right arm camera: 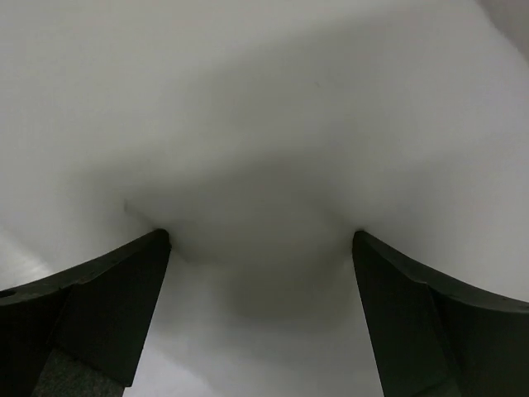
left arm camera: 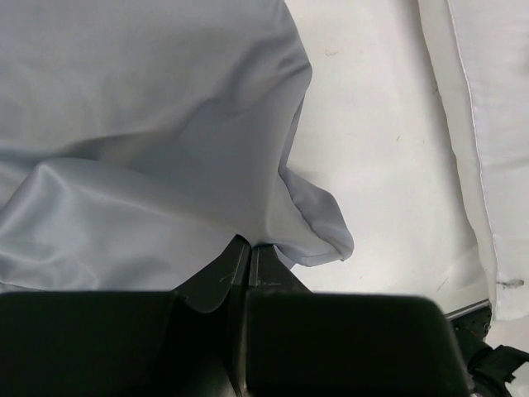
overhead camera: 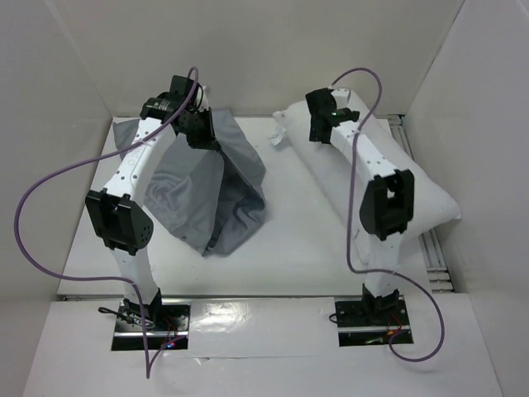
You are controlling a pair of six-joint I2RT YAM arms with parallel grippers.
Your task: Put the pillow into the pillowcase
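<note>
From above, the right arm (overhead camera: 382, 198) covers the middle of the pillow (overhead camera: 434, 203), and the left arm (overhead camera: 136, 161) hides the left side of the pillowcase (overhead camera: 231, 178). The left wrist view cuts the pillowcase off at the top and left. The right wrist view shows only a blurry patch of pillow.

The pillowcase (overhead camera: 223, 190) is seen as plain grey, the pillow (overhead camera: 434, 203) as plain white, the bench (overhead camera: 297, 236) as white.
</note>
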